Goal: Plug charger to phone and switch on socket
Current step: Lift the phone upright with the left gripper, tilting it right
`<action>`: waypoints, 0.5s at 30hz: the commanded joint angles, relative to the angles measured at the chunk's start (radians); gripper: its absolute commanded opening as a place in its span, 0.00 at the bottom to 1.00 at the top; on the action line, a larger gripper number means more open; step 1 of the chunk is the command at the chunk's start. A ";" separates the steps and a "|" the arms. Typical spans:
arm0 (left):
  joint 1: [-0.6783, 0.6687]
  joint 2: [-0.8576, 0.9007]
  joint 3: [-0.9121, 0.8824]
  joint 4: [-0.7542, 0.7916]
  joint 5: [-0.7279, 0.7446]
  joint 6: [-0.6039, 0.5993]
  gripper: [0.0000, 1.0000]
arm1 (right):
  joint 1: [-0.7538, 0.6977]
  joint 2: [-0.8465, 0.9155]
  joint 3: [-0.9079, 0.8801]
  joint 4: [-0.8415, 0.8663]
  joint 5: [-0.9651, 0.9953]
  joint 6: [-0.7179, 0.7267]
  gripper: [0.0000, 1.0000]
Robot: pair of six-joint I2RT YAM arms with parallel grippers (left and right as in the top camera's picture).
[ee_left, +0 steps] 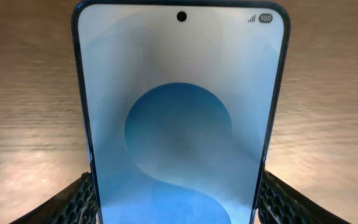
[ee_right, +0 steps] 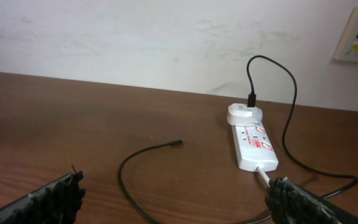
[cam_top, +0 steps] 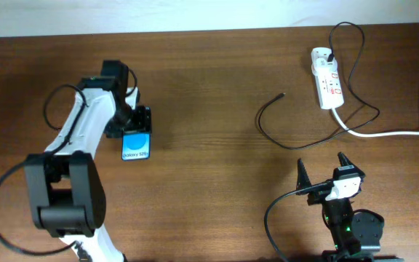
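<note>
Left wrist: phone (ee_left: 179,112) bottom cut off, left gripper (ee_left: 176,202) clamping it; right gripper (ee_right: 176,186) spread wide.

Soft even light; glare washes the phone (ee_left: 179,124) screen's top.

phone (ee_left: 179,112) corner badge "100", perhaps "Galaxy S25" below

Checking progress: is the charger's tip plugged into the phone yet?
Not plugged. The charger tip lies loose on the table, far from the phone.
</note>
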 commanded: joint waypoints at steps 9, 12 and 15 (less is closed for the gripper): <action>0.002 -0.364 0.102 -0.174 0.165 -0.013 0.39 | 0.005 -0.008 -0.005 -0.007 0.012 0.000 0.98; 0.002 -0.455 0.102 -0.225 0.232 -0.014 0.35 | 0.005 -0.008 -0.005 -0.007 0.012 0.000 0.98; -0.013 -0.525 0.101 -0.275 0.255 -0.037 0.35 | 0.005 -0.008 -0.005 -0.007 0.012 0.000 0.98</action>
